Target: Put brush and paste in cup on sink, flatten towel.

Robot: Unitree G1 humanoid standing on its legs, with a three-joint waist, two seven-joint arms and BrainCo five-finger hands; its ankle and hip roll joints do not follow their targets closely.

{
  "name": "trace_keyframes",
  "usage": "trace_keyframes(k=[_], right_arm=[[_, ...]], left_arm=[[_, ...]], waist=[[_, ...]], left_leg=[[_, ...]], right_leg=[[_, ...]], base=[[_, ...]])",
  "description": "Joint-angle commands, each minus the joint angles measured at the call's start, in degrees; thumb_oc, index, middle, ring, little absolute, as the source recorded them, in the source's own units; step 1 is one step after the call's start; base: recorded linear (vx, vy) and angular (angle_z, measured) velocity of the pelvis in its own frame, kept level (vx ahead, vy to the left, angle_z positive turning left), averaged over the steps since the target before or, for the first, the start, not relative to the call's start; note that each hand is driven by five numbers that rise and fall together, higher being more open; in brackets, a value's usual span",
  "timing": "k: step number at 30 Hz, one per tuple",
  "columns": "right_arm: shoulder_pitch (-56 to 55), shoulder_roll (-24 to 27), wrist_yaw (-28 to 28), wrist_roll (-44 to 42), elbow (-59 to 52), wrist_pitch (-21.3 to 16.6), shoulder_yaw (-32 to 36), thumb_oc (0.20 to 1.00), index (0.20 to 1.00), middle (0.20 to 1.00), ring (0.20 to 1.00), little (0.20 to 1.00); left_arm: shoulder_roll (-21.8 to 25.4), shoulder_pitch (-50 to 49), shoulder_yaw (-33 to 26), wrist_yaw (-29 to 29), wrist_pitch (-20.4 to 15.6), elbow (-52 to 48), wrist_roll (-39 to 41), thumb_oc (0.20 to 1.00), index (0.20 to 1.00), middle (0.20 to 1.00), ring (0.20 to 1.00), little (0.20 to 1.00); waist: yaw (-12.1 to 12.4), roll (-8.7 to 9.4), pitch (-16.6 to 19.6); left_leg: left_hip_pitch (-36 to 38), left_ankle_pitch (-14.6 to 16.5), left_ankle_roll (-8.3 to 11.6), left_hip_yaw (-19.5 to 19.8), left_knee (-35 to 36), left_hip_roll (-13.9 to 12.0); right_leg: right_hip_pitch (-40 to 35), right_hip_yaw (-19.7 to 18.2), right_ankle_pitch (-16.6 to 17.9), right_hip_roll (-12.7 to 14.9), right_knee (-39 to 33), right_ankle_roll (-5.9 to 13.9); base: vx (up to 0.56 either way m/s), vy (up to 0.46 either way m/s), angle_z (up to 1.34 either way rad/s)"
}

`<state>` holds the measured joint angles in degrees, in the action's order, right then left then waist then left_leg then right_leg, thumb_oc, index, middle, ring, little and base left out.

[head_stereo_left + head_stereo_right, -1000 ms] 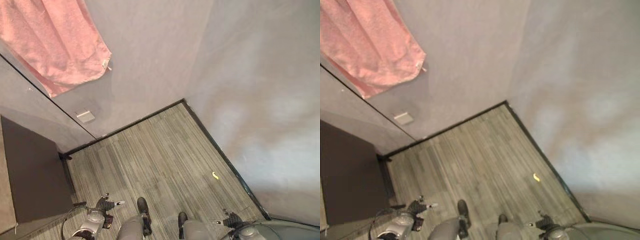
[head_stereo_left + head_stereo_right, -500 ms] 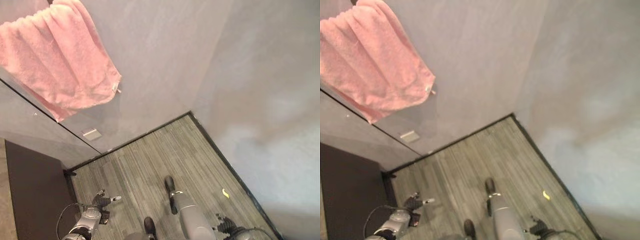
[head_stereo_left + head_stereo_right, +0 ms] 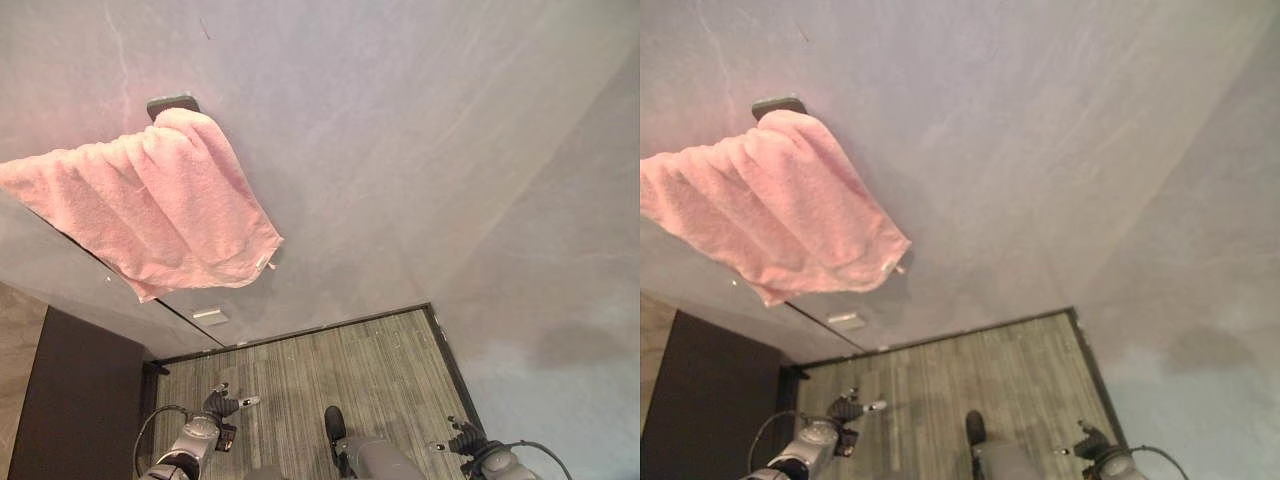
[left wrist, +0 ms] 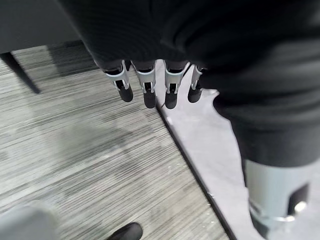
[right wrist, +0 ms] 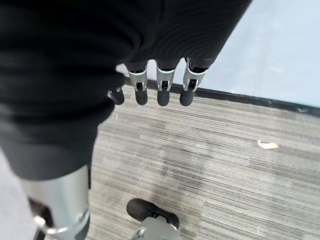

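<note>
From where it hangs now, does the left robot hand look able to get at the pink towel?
Probably not as it stands. The left robot hand hangs at about waist height, fingers relaxed and empty, while the pink towel hangs bunched on its wall holder well above. Nothing blocks the way; the arm would have to rise.

No lettering, number or sign can be read anywhere here. The small tag on the pink towel (image 3: 160,222), at its lower corner left of centre in the frame, is too tiny to make out, and the pale plate (image 3: 210,315) on the wall just below it carries no readable mark
</note>
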<state>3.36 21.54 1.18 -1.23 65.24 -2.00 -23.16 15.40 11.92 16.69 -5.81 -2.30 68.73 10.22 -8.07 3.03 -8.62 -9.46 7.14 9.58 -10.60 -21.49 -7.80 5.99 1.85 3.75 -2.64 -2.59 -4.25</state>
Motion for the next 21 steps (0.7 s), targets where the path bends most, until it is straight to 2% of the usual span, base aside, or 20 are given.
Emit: trace_keyframes(k=[1, 3, 4, 5, 7, 11, 12, 14, 16, 19, 21], right_arm=[[-2.6, 1.4, 1.2, 1.3, 0.2, 0.1, 0.2, 1.0, 1.0, 1.0, 1.0, 1.0], [-2.6, 0.9, 1.5, 2.5, 1.7, 0.4, 0.1, 1.0, 1.0, 1.0, 1.0, 1.0], [-2.5, 0.8, 1.5, 3.0, 2.0, 0.4, 0.1, 1.0, 1.0, 1.0, 1.0, 1.0], [-2.5, 0.6, 1.3, 3.2, 2.1, 0.5, 0.1, 1.0, 1.0, 1.0, 1.0, 1.0], [-2.5, 0.6, 1.2, 3.3, 2.1, 0.6, 0.4, 1.0, 1.0, 1.0, 1.0, 1.0], [-2.5, -0.7, 0.9, 3.6, 2.7, 0.6, 1.1, 1.0, 1.0, 1.0, 1.0, 1.0], [-2.1, -1.2, 0.9, 3.5, 2.2, 0.7, 0.8, 1.0, 1.0, 1.0, 1.0, 1.0], [-1.9, -1.4, 1.1, 3.5, 1.7, 0.6, 0.9, 1.0, 1.0, 1.0, 1.0, 1.0], [-1.4, -1.8, 1.2, 3.2, 0.6, 0.5, 0.9, 1.0, 1.0, 1.0, 1.0, 1.0], [-1.1, -2.1, 1.1, 2.8, -2.0, 0.2, 0.1, 1.0, 1.0, 1.0, 1.0, 1.0], [-1.3, -2.0, 0.9, 2.1, -3.0, -0.2, -0.3, 1.0, 1.0, 1.0, 1.0, 1.0]], left_arm=[[2.7, 0.4, 0.0, -1.0, -0.8, -1.1, -0.7, 1.0, 1.0, 1.0, 1.0, 1.0], [2.7, 0.2, 0.2, -1.3, -0.8, -0.5, -1.0, 1.0, 1.0, 1.0, 1.0, 1.0], [2.6, 0.1, 0.2, -1.5, -0.7, -0.3, -1.0, 1.0, 1.0, 1.0, 1.0, 1.0], [2.5, -0.4, 0.0, -1.3, -0.8, -0.5, -0.8, 1.0, 1.0, 1.0, 1.0, 1.0], [2.7, -0.7, 0.0, -1.2, -0.8, -0.4, -1.3, 1.0, 1.0, 1.0, 1.0, 1.0], [3.5, -1.4, 0.8, -1.0, -0.6, -0.6, -3.3, 1.0, 1.0, 1.0, 1.0, 1.0], [3.9, -1.3, 1.1, -1.1, -0.5, -0.8, -4.0, 1.0, 1.0, 1.0, 1.0, 1.0], [4.1, -1.4, 1.0, -1.3, -0.5, -0.9, -4.2, 1.0, 1.0, 1.0, 1.0, 1.0], [4.5, -1.7, 0.6, -1.4, -0.4, -1.5, -3.7, 1.0, 1.0, 1.0, 1.0, 1.0], [4.9, -2.5, 0.3, -1.4, -0.3, -1.6, -3.9, 1.0, 1.0, 1.0, 1.0, 1.0], [5.0, -3.0, 0.4, -1.4, -0.3, -1.2, -4.9, 1.0, 1.0, 1.0, 1.0, 1.0]], waist=[[-0.7, -0.43, 0.7], [0.1, -1.49, 0.8], [0.3, -1.79, 0.7], [0.4, -1.86, 0.7], [0.3, -1.89, 0.8], [0.4, -1.45, 1.7], [0.5, -1.26, 1.9], [0.6, -1.33, 2.1], [0.9, -1.33, 2.1], [1.4, -1.61, 2.3], [0.7, -1.63, 2.6]], left_leg=[[0.2, -7.0, -4.81, 0.7, 13.3, 2.6], [-2.7, -13.9, -2.66, 1.3, 18.9, -1.6], [-3.3, -15.4, -2.28, 1.7, 19.9, -2.6], [-2.8, -13.7, -2.6, 2.1, 17.5, -1.9], [-2.7, -12.8, -2.89, 1.9, 16.4, -1.1], [-3.2, -8.1, -5.25, 0.4, 12.0, 2.3], [-3.1, -6.8, -6.24, -0.7, 11.2, 3.3], [-2.8, -6.3, -6.65, -1.3, 11.4, 3.7], [-2.0, -5.7, -7.38, -2.4, 12.0, 4.5], [-0.1, -5.9, -7.51, -3.1, 14.2, 4.6], [1.5, -5.8, -7.57, -2.2, 15.7, 5.4]], right_leg=[[1.6, -3.9, -5.6, 3.6, 6.9, 8.81], [-0.5, -4.4, -7.1, 4.2, 6.5, 9.19], [-1.3, -4.9, -7.6, 4.5, 6.7, 9.35], [-2.6, -6.1, -8.8, 5.3, 7.6, 9.64], [-3.1, -6.5, -9.0, 6.0, 8.1, 9.97], [-3.7, -8.7, -8.6, 9.3, 9.8, 11.74], [-3.0, -9.2, -7.6, 10.5, 10.4, 12.46], [-2.5, -9.3, -7.0, 11.1, 10.7, 12.96], [-1.1, -8.8, -4.7, 12.3, 12.0, 13.63], [0.2, -6.9, -4.0, 11.0, 14.3, 13.56], [1.7, -8.7, -5.5, 6.8, 13.2, 12.57]], base=[[0.17, 0.107, 0.31], [0.31, 0.212, -0.21], [0.44, 0.337, -0.35], [0.34, 0.313, -0.25], [0.2, 0.22, -0.43], [0.17, 0.273, -0.46], [0.13, 0.344, -0.15], [0.07, 0.22, -0.07], [0.05, 0.195, -0.36], [0.07, 0.138, -0.29], [0.12, 0.059, -0.14]])
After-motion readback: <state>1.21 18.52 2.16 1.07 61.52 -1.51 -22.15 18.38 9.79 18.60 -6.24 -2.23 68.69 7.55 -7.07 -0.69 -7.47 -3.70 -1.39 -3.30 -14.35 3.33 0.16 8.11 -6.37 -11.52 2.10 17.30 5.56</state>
